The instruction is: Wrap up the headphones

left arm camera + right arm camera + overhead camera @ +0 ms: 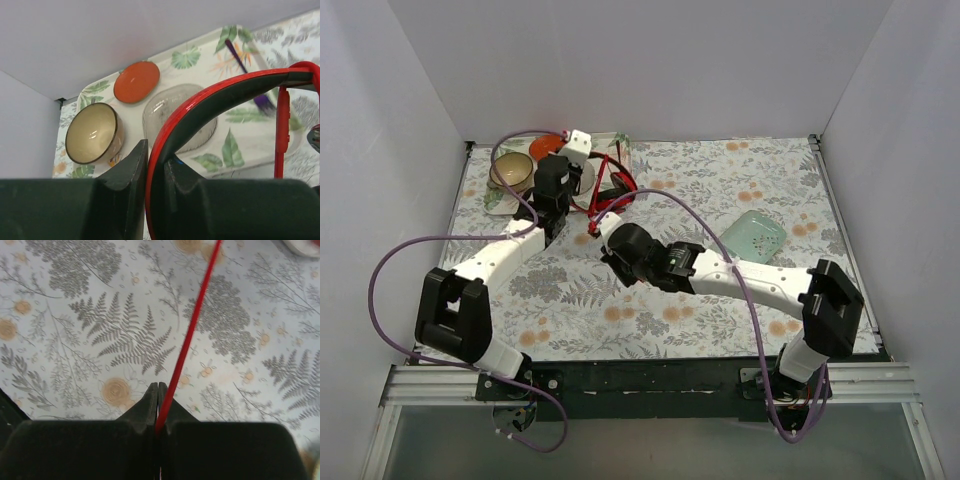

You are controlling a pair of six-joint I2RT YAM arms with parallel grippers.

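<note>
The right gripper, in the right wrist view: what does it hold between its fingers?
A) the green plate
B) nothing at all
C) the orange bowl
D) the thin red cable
D: in the right wrist view, the right gripper has its fingers closed together on the thin red cable, which runs up and away from it above the patterned tablecloth.

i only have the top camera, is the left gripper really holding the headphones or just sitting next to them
Observer: Holding. In the left wrist view the left gripper is shut on the headphones, with the headband seated between its jaws.
Operator: and the right one, has it got the cable
Observer: Yes. The right gripper is pinched shut on the thin red cable, which runs straight out from its tips above the tablecloth.
</note>
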